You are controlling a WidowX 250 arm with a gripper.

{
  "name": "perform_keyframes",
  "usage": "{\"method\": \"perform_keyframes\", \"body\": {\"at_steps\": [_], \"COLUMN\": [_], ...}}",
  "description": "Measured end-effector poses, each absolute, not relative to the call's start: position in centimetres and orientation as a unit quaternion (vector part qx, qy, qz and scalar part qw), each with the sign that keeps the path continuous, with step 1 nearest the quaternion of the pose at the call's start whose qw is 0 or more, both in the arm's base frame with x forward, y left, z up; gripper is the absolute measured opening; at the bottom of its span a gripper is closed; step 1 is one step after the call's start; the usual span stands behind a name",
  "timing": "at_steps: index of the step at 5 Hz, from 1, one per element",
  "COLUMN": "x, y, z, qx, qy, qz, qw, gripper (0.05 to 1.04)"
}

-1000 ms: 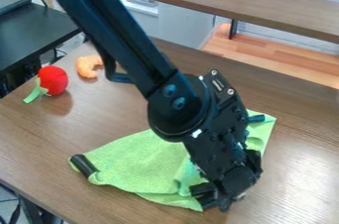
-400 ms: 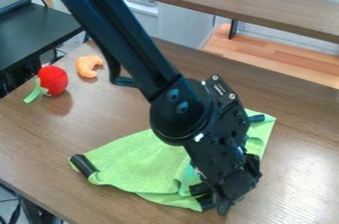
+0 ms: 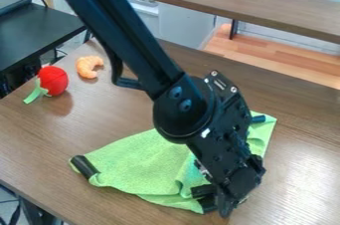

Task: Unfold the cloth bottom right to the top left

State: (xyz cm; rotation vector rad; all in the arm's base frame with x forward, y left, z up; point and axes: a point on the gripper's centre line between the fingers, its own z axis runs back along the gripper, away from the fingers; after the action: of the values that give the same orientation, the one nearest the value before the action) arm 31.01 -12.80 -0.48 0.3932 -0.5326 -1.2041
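Green cloth (image 3: 142, 164), partly folded, on brown table (image 3: 100, 119)

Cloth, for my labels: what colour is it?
The cloth is light green, clearest in the camera view.

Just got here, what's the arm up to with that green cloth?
The WidowX's gripper is down at the near edge of the green cloth, by black pieces at the corner. Whether it has hold of the cloth, I can't tell. Cloth is partly folded on the wooden table, with another black piece at its left corner, so the unfold looks unfinished. A red toy with a green top and an orange curved one sit off to the side.
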Motion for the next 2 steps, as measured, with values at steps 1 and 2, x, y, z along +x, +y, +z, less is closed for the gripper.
{"method": "perform_keyframes", "body": {"at_steps": [1,2], "x": [30.85,30.98], "y": [-12.67,-12.65], "z": [-1.03,-1.20], "qx": [0.161,0.140], "qy": [-0.227,-0.211], "qz": [-0.558,-0.559], "qw": [0.782,0.789], "gripper": [1.000,0.950]}}
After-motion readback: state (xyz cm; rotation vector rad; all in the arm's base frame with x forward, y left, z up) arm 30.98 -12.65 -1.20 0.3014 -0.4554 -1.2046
